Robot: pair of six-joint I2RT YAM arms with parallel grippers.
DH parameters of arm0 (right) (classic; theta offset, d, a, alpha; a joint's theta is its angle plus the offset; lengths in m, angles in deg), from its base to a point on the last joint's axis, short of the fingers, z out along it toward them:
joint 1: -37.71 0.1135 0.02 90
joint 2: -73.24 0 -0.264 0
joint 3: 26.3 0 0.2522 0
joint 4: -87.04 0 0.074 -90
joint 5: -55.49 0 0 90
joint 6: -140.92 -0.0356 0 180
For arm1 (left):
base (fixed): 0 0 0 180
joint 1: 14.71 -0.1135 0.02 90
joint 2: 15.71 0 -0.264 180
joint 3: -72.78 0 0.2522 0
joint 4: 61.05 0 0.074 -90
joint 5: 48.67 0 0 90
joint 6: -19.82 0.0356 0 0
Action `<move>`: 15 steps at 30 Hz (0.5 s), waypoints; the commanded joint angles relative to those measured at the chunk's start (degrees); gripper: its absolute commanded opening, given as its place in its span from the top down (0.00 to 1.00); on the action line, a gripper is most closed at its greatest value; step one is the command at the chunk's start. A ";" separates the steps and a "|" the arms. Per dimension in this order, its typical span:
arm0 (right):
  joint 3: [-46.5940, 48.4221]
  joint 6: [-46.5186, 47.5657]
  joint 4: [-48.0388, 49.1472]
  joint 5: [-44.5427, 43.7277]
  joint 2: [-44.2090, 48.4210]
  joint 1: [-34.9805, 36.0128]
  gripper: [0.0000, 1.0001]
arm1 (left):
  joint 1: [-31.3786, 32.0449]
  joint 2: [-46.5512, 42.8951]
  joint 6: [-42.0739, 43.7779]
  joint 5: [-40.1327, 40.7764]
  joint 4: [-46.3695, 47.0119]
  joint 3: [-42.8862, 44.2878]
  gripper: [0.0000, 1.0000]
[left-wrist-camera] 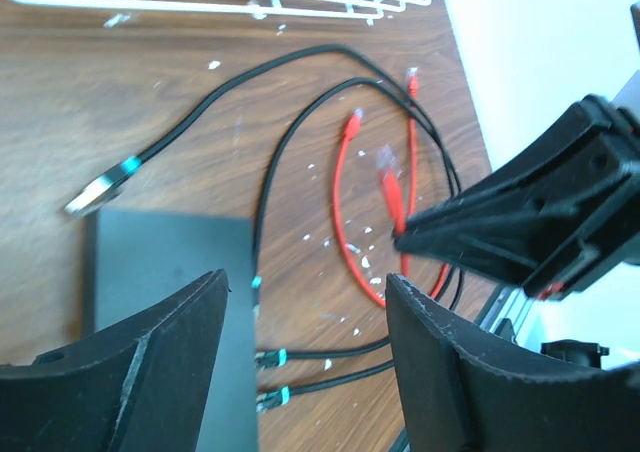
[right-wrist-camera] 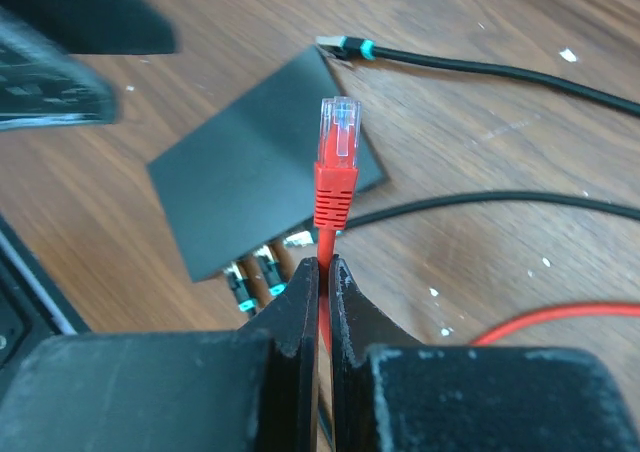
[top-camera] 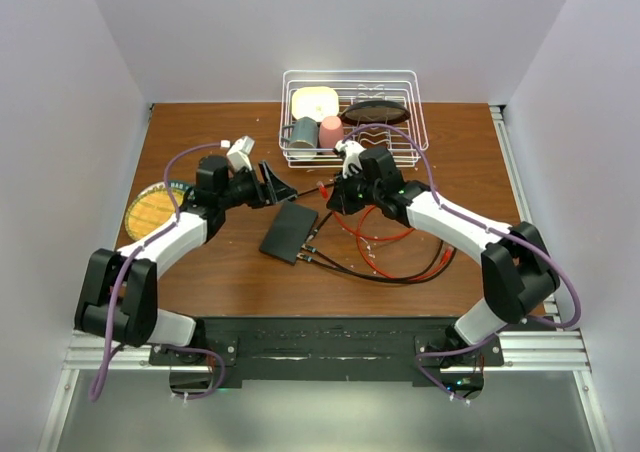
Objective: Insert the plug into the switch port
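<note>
The switch [top-camera: 290, 232] is a flat matte-black box lying mid-table, also seen in the right wrist view [right-wrist-camera: 255, 187] and the left wrist view [left-wrist-camera: 160, 262]. Two black cables [right-wrist-camera: 250, 272] are plugged into its near edge. My right gripper [right-wrist-camera: 323, 264] is shut on a red cable just behind the plug [right-wrist-camera: 338, 137], a clear tip on a red boot that points up above the switch. From above, the right gripper [top-camera: 333, 194] hovers right of the switch's far end. My left gripper [left-wrist-camera: 305, 282] stands open and holds nothing, over the switch's edge and beside the right one [top-camera: 272, 185].
A white wire rack [top-camera: 400, 77] with dishes stands at the back. A round yellow plate [top-camera: 155, 210] lies at the left. Red cable loops [top-camera: 375, 234] and black cables [top-camera: 390, 277] trail to the right of the switch. A loose black plug [right-wrist-camera: 345, 45] lies beyond the switch.
</note>
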 commanded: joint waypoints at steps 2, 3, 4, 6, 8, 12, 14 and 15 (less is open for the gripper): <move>0.36 -0.69 4.41 2.33 3.51 1.31 1.00 | 2.41 3.50 -1.82 -0.91 2.78 5.13 0.33; 0.45 -0.69 4.41 2.42 3.51 1.66 1.00 | 2.76 3.86 -2.08 -0.82 3.05 5.39 0.33; 0.45 -0.87 4.41 2.51 3.51 1.84 1.00 | 3.20 4.30 -2.34 -0.91 3.14 6.18 0.33; 0.63 -0.78 4.15 2.69 3.51 2.19 1.00 | 3.56 5.70 -2.78 -1.26 3.58 6.97 0.34; 0.54 -0.69 4.15 2.69 3.51 2.54 1.00 | 4.08 6.58 -3.14 -1.35 4.10 8.03 0.35; 0.45 -0.52 3.88 2.69 3.42 2.81 1.00 | 5.22 7.64 -3.75 -1.00 4.46 9.87 0.36; 0.45 -0.34 3.71 2.68 3.42 2.90 1.00 | 5.66 7.99 -3.84 -0.56 5.07 10.05 0.37; 0.45 -0.43 3.71 2.69 3.51 2.98 1.00 | 6.01 8.25 -3.84 -0.47 4.99 10.75 0.37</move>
